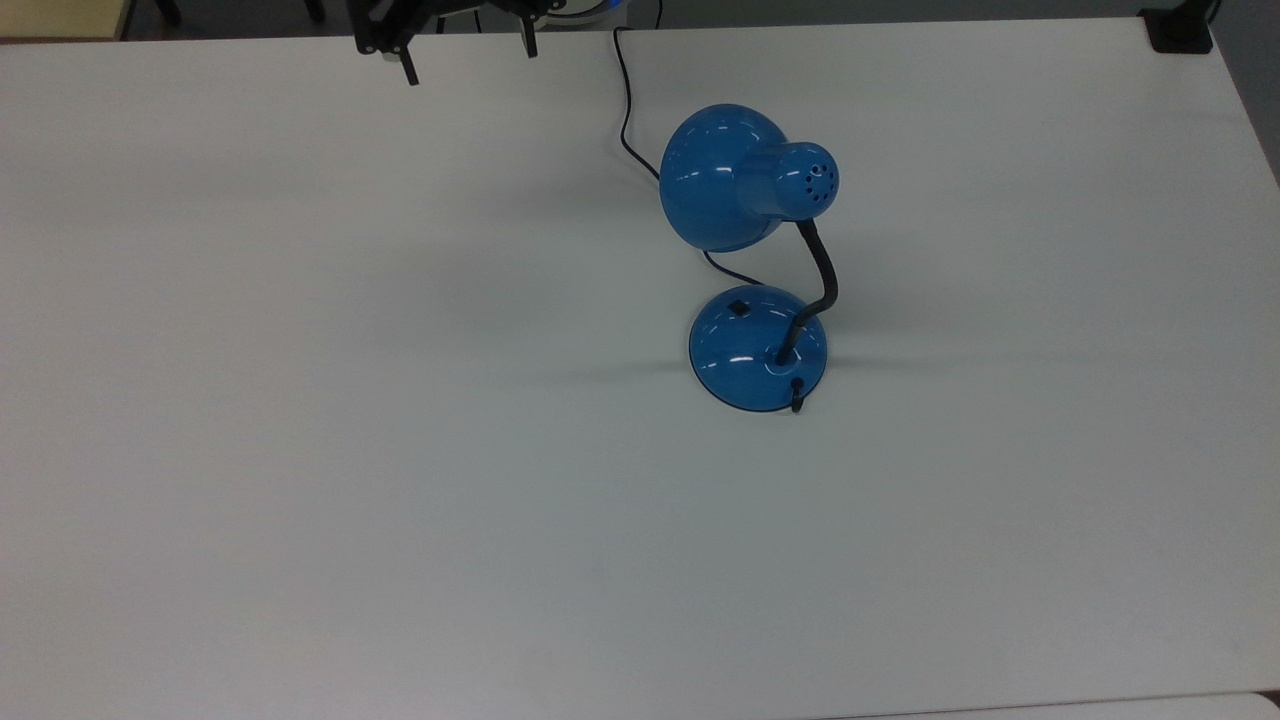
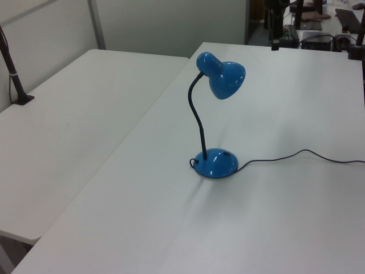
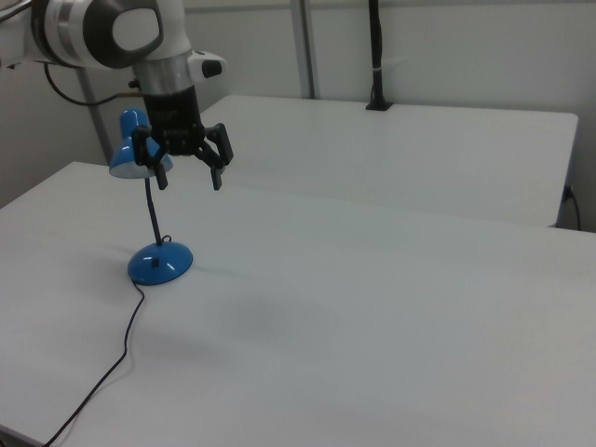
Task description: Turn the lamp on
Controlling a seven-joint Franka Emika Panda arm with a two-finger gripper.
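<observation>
The lamp (image 1: 757,260) is standing upright on the white table (image 1: 300,450), toward the top view's right, its dome shade tipped over the table and its round blue base sitting flat. A small black switch (image 1: 738,308) is showing on the base's upper slope in the top view, and the black cord (image 1: 622,90) is trailing off toward the table's far edge. No glow is coming from the shade, so the lamp is judged to be off.

The hand (image 3: 190,176) is hanging in the air with its fingers spread apart, holding nothing; in the top view it is sitting at the upper edge, well apart from the lamp. The reach is judged to be only beginning. The next move is calling for travel across to the base, then one fingertip lowering squarely onto the switch without nudging the light base or catching the gooseneck.

The table is plain and matte. A second white table (image 2: 68,125) is standing beside it, with pale partition walls behind.
</observation>
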